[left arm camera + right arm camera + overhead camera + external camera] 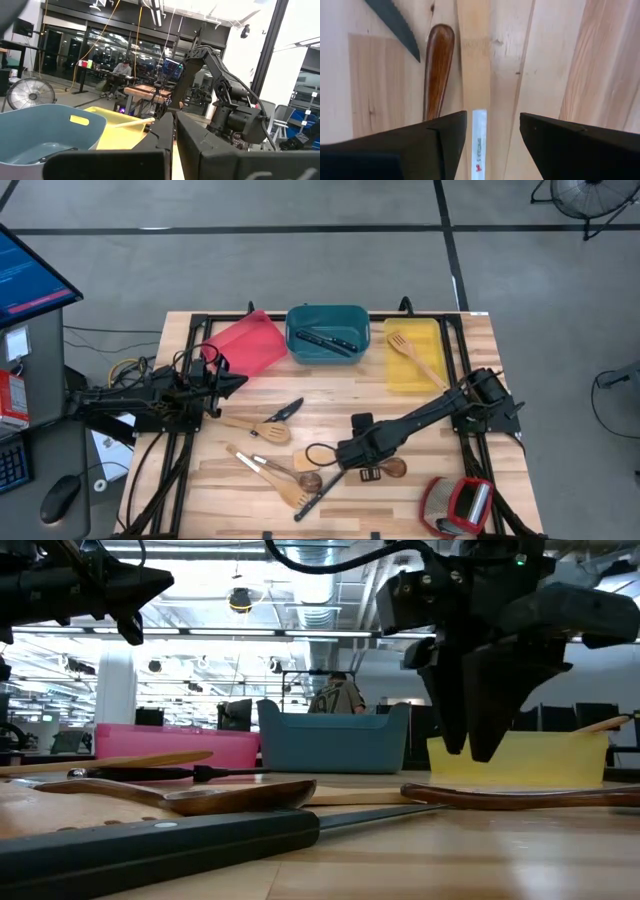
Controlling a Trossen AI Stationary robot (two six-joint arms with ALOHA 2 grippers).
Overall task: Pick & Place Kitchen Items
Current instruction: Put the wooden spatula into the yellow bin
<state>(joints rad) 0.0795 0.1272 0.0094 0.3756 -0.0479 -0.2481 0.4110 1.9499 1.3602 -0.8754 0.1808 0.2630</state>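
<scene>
Around my wooden table (520,360) lay grey concrete floor (300,270) crossed by dark lines. A fan (30,94) stood by glass walls; ceiling ducts (320,560) hung overhead.

From overhead we look straight down on the whole table (200,500). Our low camera sits at tabletop height, facing the trays. The left wrist looks level across the teal tray (45,132) (also seen overhead) into the room. The right wrist points down, very close to the boards.
</scene>
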